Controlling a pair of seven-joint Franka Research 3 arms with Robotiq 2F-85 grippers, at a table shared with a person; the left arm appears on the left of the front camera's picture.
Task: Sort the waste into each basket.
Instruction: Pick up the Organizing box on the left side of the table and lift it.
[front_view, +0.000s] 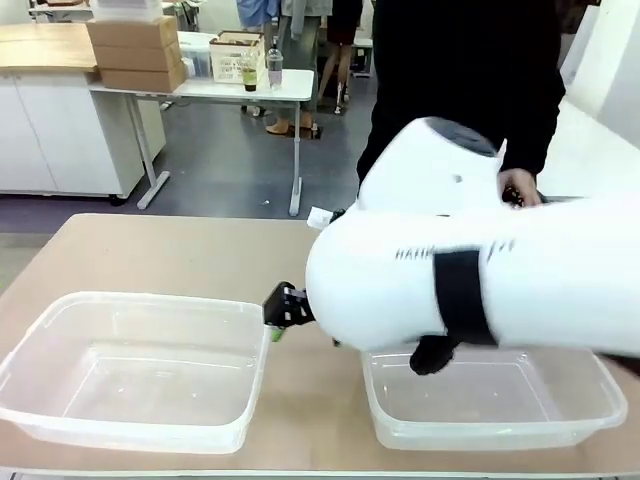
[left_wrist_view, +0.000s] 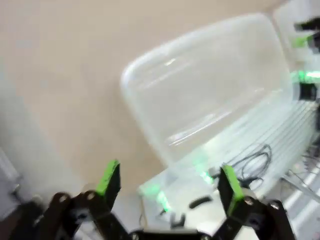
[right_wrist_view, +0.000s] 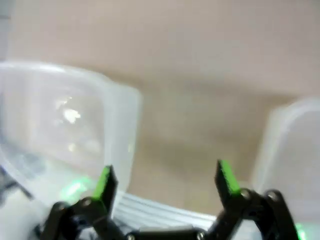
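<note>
- Right gripper (right_wrist_view: 165, 181): jaws spread wide, nothing between the green pads (right_wrist_view: 226, 177). The wrist view is blurred.
- Ahead of those open jaws is a bare strip of the tan wooden table (front_view: 150, 250). A tub stands to either side of the strip, one past each finger, both clear of the pads.
- In the front view the right gripper (front_view: 280, 318) hangs low over the gap between the tubs. Its black tip and one green pad are just beside the far right corner of the left-hand tub; touching or apart, cannot tell.
- The left-hand tub (front_view: 130, 395) is a see-through, colourless plastic rectangle with rounded corners and a rolled rim. It sits on the table on the far side of the gripper tip from the arm.
- The right-hand tub (front_view: 500, 420) is the same make. It sits under the white right arm (front_view: 500, 270), behind the jaws.
- Left gripper (left_wrist_view: 169, 182): jaws released and wide apart, gripping nothing.
- Beyond the left jaws, up and ahead, lies one clear tub; cannot tell which of the two.
- The table edge and some dark cables (left_wrist_view: 255, 160) sit just past the pads.
- Person in a black top at the far side, one hand (front_view: 518, 187) above the right arm.
</note>
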